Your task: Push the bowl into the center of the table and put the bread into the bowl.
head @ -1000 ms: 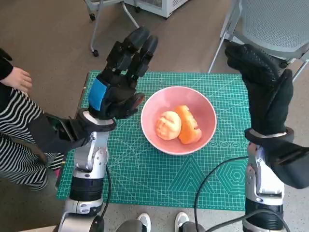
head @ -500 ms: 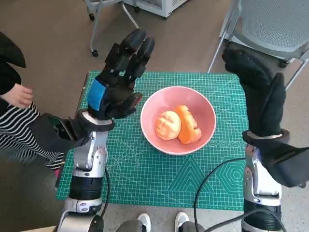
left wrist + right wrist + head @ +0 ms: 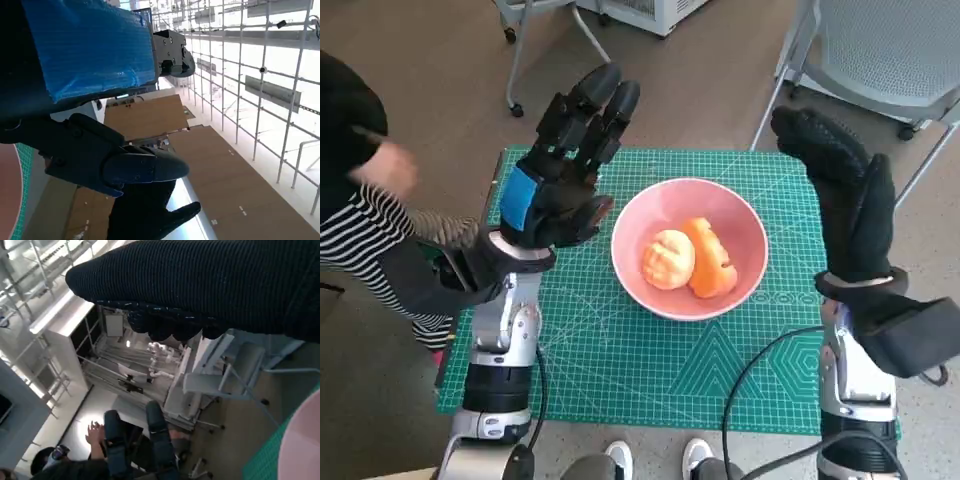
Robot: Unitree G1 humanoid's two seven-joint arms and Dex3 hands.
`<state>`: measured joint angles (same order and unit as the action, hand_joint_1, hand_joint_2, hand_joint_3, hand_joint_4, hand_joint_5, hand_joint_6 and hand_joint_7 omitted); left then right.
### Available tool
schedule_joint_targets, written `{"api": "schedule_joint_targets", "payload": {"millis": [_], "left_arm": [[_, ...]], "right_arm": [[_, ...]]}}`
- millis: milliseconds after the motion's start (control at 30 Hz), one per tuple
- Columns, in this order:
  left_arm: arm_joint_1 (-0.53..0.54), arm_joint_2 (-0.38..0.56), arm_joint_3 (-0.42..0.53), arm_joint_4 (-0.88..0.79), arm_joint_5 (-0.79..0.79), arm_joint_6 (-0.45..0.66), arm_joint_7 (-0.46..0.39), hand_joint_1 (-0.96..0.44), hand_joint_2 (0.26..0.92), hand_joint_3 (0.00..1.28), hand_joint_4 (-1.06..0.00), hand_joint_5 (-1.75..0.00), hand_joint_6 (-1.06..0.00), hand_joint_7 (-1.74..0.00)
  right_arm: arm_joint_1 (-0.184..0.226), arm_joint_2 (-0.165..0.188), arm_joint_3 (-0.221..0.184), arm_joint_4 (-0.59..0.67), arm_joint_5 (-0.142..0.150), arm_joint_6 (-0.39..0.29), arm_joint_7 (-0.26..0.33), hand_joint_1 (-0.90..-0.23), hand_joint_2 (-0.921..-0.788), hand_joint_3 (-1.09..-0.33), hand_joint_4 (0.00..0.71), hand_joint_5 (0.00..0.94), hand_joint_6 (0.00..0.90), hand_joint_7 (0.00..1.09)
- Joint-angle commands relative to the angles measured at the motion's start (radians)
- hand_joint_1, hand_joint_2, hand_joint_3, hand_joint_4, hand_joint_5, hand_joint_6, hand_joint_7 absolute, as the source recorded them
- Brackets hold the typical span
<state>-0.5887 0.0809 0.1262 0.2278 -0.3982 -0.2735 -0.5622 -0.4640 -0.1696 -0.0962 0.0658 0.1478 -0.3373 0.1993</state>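
Seen from the head camera, a pink bowl (image 3: 689,248) sits near the middle of a table (image 3: 620,350) covered by a green cutting mat with a printed grid. Inside the bowl lie two pieces of bread (image 3: 688,258): a pale, rounded one on the side toward the left hand, and an orange one touching it on the side toward the right hand.

Beside the bowl, the left hand (image 3: 563,170) is raised above the mat. Its blue-taped back faces up and its black fingers (image 3: 590,105) point away from the robot, spread a little, holding nothing. It does not touch the bowl.

On the bowl's other side, the right hand (image 3: 840,195), in its black knitted glove, is also lifted, over the mat's edge. Its fingers are extended and empty, clear of the bowl.

Beyond the left hand from the bowl, at the frame's edge, a person (image 3: 365,215) in striped clothing is partly in view, one hand blurred. A grey mesh chair (image 3: 880,50) stands on the floor beyond the right hand.

Both wrist cameras point upward at the room. The left wrist view shows the taped hand (image 3: 95,90) with a sliver of the bowl's rim (image 3: 7,195). The right wrist view shows the glove (image 3: 200,285) and a small part of the bowl (image 3: 302,440).
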Motion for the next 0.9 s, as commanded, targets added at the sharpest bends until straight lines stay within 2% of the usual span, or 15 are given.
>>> {"api": "schedule_joint_targets", "payload": {"millis": [33,333,667,900], "left_arm": [[-0.010,0.007,-0.002,-0.003,-0.003,0.003,-0.003,-0.64,0.921,0.34,-0.03,-0.02,0.00,-0.38],[-0.010,0.012,-0.008,-0.016,0.005,0.017,0.001,-0.65,0.921,0.35,-0.03,-0.02,0.00,-0.37],[-0.011,0.017,-0.010,-0.018,0.003,0.031,0.001,-0.64,0.921,0.35,-0.03,-0.02,0.00,-0.38],[-0.008,0.020,-0.013,-0.032,0.004,0.046,0.007,-0.64,0.921,0.36,-0.03,-0.02,0.00,-0.40]], "right_arm": [[0.019,0.002,0.015,0.005,-0.025,0.016,-0.002,-0.723,-0.921,-0.711,0.224,0.000,0.098,0.57],[0.014,-0.008,0.019,0.014,-0.025,0.024,0.010,-0.713,-0.921,-0.738,0.205,0.000,0.083,0.58],[0.011,-0.006,0.022,0.021,-0.021,0.025,0.015,-0.716,-0.921,-0.741,0.199,0.000,0.075,0.59],[0.013,-0.001,0.028,0.017,-0.028,0.026,0.009,-0.720,-0.921,-0.741,0.198,0.000,0.063,0.59]]}}
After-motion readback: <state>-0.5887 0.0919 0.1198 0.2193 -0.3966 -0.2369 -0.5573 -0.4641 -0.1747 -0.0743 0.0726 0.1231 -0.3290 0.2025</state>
